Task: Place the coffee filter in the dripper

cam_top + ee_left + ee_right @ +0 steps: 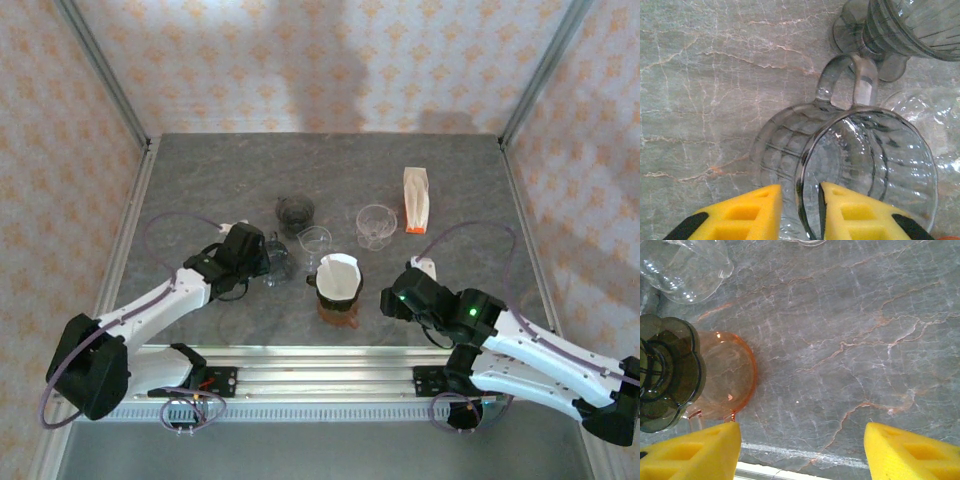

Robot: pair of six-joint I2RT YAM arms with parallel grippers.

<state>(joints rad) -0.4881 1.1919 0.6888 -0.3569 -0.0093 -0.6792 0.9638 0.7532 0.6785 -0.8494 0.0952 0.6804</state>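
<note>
**Position of the filter.** In the overhead view we located the white paper filter (340,272) between the two pincers. It lay just to the left of the right pincer (392,300) and to the right of the left pincer (268,258). It sat mouth up, with its long axis vertical, in the dark dripper (662,375), which rested on an orange cup (727,372). We judged the paper to be already seated, with its upper edge standing above the dripper's rim.

**Right pincer.** Its wrist camera showed the jaws set wide with bare worktop (850,340) between them and nothing held. The dripper and orange cup lay to its left, just past its left pad (695,450) and outside the jaw gap. We judged this arm to be the nearer of the two and the only free one.

**Left pincer.** Its wrist camera showed the jaws narrow, straddling the wall of a clear glass mug (865,160). One pad (752,210) was outside the wall and the other inside. The mug's handle pointed away from the pincer. A sliver of space showed on either side of the rim, so we could not tell whether the glass was gripped.

**Governing relation.** Any correction to the paper would have to come from the right side and descend along the filter's vertical axis. We judged that a sideways approach risked pushing the dripper off the cup.
</note>
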